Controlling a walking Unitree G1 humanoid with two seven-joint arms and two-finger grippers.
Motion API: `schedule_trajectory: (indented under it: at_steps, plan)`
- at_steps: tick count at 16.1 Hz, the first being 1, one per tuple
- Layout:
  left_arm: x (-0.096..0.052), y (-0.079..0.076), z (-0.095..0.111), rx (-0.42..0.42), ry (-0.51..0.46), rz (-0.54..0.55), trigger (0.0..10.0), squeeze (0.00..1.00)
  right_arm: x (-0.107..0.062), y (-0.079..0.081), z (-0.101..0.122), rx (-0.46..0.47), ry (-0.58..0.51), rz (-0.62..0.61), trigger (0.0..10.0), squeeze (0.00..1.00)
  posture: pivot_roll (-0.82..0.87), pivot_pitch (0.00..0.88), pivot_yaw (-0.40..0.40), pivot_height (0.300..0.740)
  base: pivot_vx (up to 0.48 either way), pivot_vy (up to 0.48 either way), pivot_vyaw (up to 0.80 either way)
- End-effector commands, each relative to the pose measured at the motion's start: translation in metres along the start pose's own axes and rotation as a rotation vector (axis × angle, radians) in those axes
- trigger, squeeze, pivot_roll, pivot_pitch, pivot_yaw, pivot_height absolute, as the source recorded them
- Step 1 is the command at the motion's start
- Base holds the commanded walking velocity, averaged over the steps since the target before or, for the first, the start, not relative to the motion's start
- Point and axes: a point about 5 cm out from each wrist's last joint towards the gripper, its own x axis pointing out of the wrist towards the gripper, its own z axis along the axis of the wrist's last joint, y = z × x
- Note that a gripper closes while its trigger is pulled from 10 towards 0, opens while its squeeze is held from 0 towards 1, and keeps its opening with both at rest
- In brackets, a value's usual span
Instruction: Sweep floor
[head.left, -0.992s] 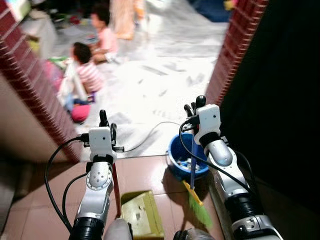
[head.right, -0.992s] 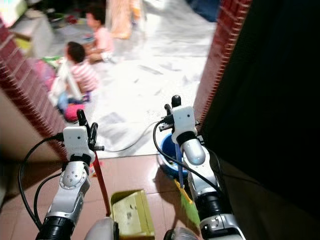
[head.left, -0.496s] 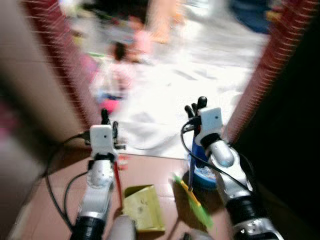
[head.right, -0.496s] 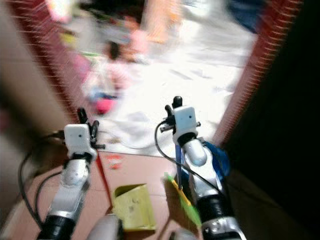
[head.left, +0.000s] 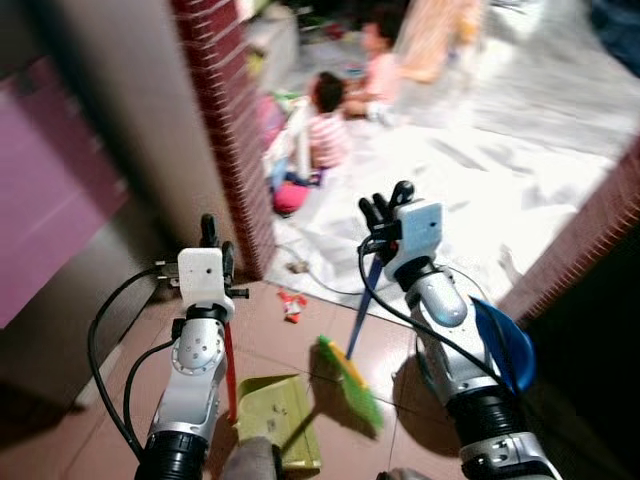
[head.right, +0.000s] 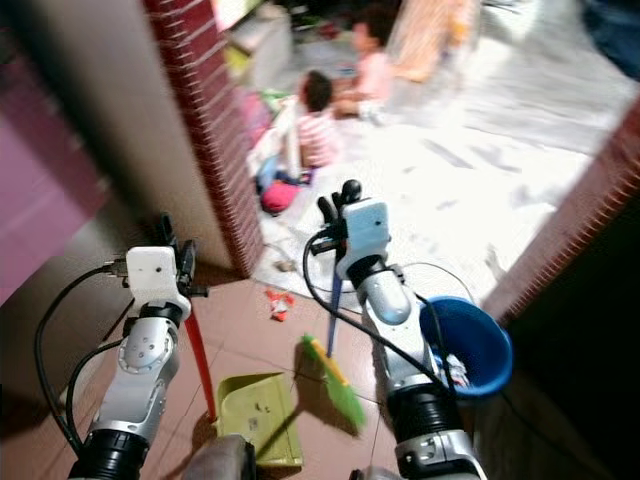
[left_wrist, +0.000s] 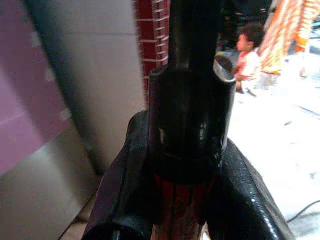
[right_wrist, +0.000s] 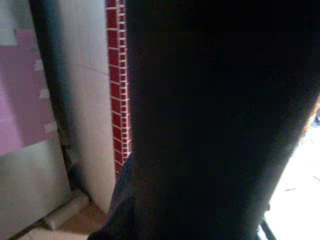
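My left gripper (head.left: 215, 242) is shut on the red handle (head.left: 229, 368) of a yellow-green dustpan (head.left: 283, 432), which rests on the brown tiles below it. In the left wrist view the black fingers (left_wrist: 125, 200) clamp that red handle (left_wrist: 180, 212). Raised on the right, my right gripper (head.left: 386, 206) is shut on the blue handle (head.left: 362, 308) of a broom. Its green bristle head (head.left: 350, 382) touches the tiles just right of the dustpan. A small red scrap (head.left: 291, 305) lies on the floor ahead of both. The right wrist view is mostly dark.
A red brick pillar (head.left: 230, 130) stands ahead on the left, another brick wall (head.left: 585, 235) on the right. A blue bucket (head.right: 470, 345) sits by my right arm. Two people (head.left: 325, 125) sit on the white floor beyond. A cable (head.left: 330, 290) crosses the threshold.
The whole view has swung left, so the pillar now stands ahead and the bucket sits far right. The broom head now lies away from the bucket, closer to the dustpan.
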Motion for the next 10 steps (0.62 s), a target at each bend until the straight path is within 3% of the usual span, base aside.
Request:
schedule_trajectory:
  at_steps: [1,5,7,10]
  plan:
    - [0.0051,-0.0005,0.0134,-0.012,-0.055,-0.004,10.0,0.00,0.0025,-0.0014,0.0101,0.007,-0.044,-0.014,10.0,0.00,-0.02,0.000,0.025,0.740,0.000,0.000,0.00]
    - [0.0068,0.0024,0.0173,-0.031,-0.069,0.000,10.0,0.00,0.0038,-0.0011,0.0150,-0.028,-0.074,0.010,10.0,0.00,-0.02,0.000,0.021,0.740,0.000,0.000,0.00]
    - [0.0072,0.0021,0.0176,-0.035,-0.072,-0.006,10.0,0.00,0.0030,0.0001,0.0161,-0.036,-0.081,0.015,10.0,0.00,-0.02,0.000,0.021,0.740,0.259,0.000,0.60]
    - [0.0063,0.0002,0.0177,-0.045,-0.074,-0.016,10.0,0.00,0.0016,0.0009,0.0151,-0.027,-0.080,0.020,10.0,0.00,-0.02,0.000,0.021,0.740,0.306,0.000,0.00]
